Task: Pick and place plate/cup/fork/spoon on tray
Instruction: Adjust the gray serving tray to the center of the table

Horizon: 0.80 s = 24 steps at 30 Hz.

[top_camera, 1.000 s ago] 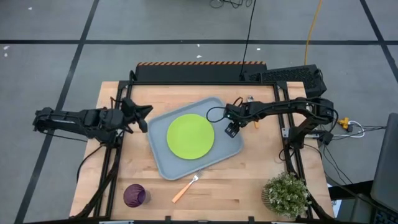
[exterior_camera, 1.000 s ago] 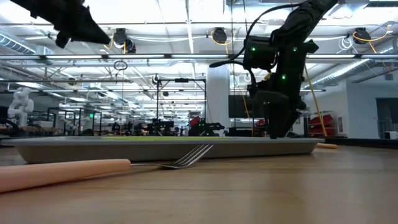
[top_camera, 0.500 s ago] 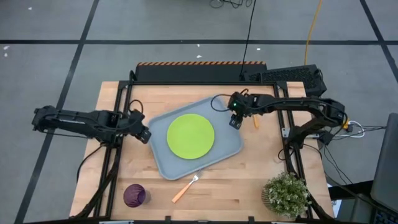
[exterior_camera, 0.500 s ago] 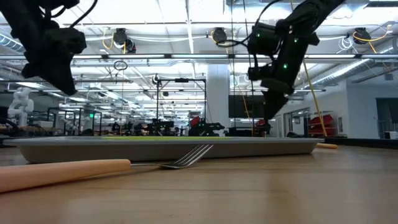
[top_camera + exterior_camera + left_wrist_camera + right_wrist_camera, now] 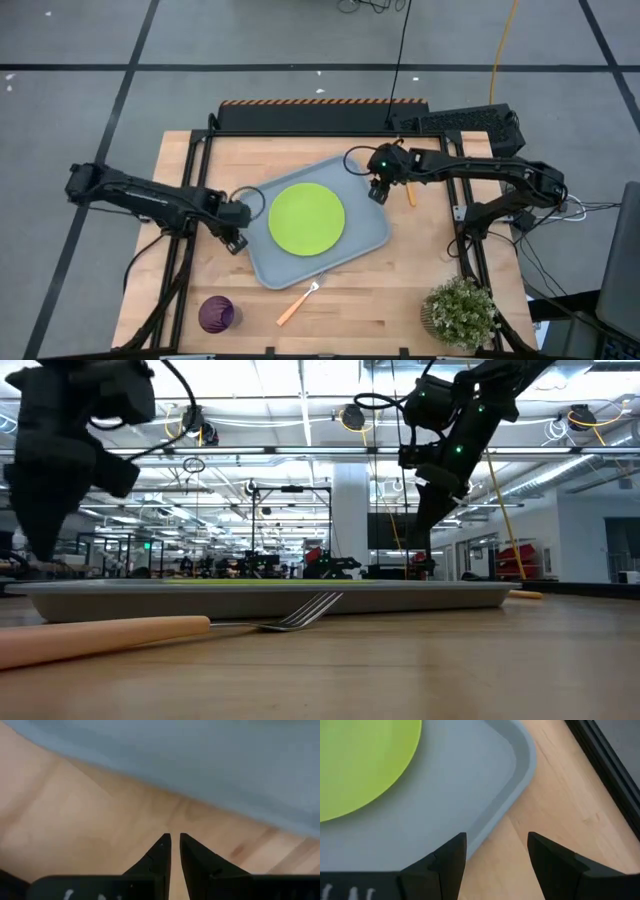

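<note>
The lime-green plate (image 5: 306,218) lies flat in the grey-blue tray (image 5: 256,262) at mid-table. My left gripper (image 5: 237,243) is shut and empty, low over bare wood just off the tray's left rim (image 5: 225,760). My right gripper (image 5: 379,193) is open and empty, above the tray's right rim. The orange-handled fork (image 5: 297,302) lies on the wood near the tray's near edge. The purple cup (image 5: 216,313) stands at the near left. The spoon's orange handle (image 5: 410,193) lies on the table to the right of the tray, partly hidden by my right arm.
A potted plant (image 5: 460,312) stands at the table's near right corner. A black frame rail (image 5: 320,118) runs along the far edge. Bare wood lies between the cup and the fork and to the right of the tray.
My left gripper has gone toward the table's near edge, down to the tray's left rim. My right gripper has risen from the tray and drawn a little toward the far edge. The tray, plate, fork and cup have stayed in place.
</note>
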Tool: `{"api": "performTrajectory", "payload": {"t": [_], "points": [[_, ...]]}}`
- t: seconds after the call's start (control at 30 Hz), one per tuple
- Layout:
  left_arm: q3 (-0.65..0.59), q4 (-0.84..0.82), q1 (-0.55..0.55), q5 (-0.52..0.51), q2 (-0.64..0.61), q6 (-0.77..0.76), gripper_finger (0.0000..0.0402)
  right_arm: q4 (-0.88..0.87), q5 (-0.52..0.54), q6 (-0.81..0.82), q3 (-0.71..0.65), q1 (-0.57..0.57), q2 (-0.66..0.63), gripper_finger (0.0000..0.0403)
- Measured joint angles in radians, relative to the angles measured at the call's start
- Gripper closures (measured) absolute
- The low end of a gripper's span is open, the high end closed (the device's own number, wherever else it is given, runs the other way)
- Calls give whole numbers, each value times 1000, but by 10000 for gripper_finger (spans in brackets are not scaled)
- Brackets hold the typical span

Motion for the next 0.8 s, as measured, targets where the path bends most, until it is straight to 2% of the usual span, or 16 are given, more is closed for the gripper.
{"api": "performTrajectory", "payload": {"t": [0.13, 0.33, 0.63, 0.8], "points": [[0, 8, -12, 20, 96, 83, 360, 2, 0, 5, 0, 13, 0, 200], [0, 17, 6, -105, 183, 197, 360, 6, 1, 5, 0, 17, 0, 200], [-13, 24, 93, -247, 212, 327, 360, 0, -1, 46, -3, 17, 0, 200], [-15, 31, 131, -279, 212, 305, 360, 51, -3, 112, -123, 37, 1, 200]]}}
